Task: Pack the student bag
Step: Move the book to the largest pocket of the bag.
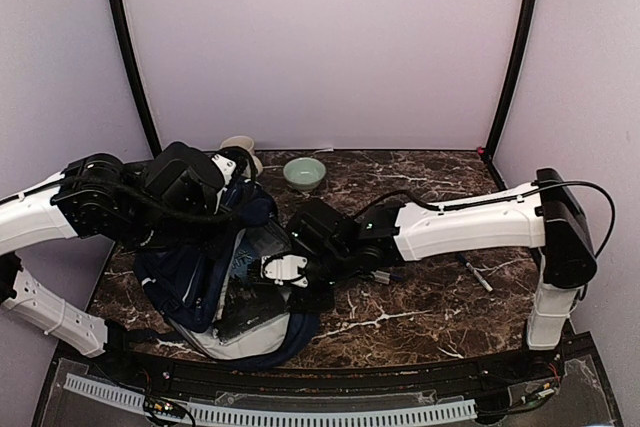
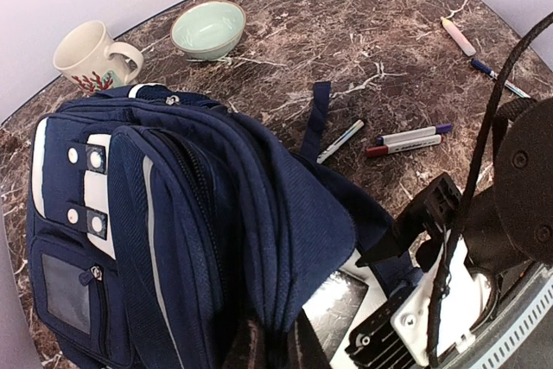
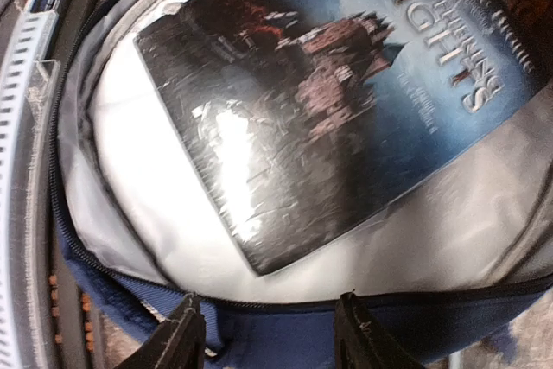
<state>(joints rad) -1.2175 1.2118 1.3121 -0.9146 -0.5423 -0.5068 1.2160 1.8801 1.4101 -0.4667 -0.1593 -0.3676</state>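
The student bag (image 1: 185, 282) (image 2: 173, 213), navy with white patches, lies at the left of the table with its main compartment unzipped. My left gripper (image 2: 276, 347) (image 1: 238, 215) is shut on a fold of the bag's upper flap and holds it up. Inside, a dark blue "Wuthering Heights" book (image 3: 328, 101) (image 1: 248, 309) lies flat on the grey lining (image 3: 147, 213). My right gripper (image 3: 272, 334) (image 1: 275, 272) hovers open over the bag's right zipper rim. Its fingers (image 3: 186, 334) are spread apart with nothing gripped between them.
A pale green bowl (image 2: 207, 29) (image 1: 304, 173) and a cream mug (image 2: 91, 56) stand behind the bag. A slim pen (image 2: 341, 140), a purple-capped and a red-capped marker (image 2: 406, 140) and more pens (image 2: 458, 36) lie right of it. The cable rail (image 3: 26, 66) runs along the near edge.
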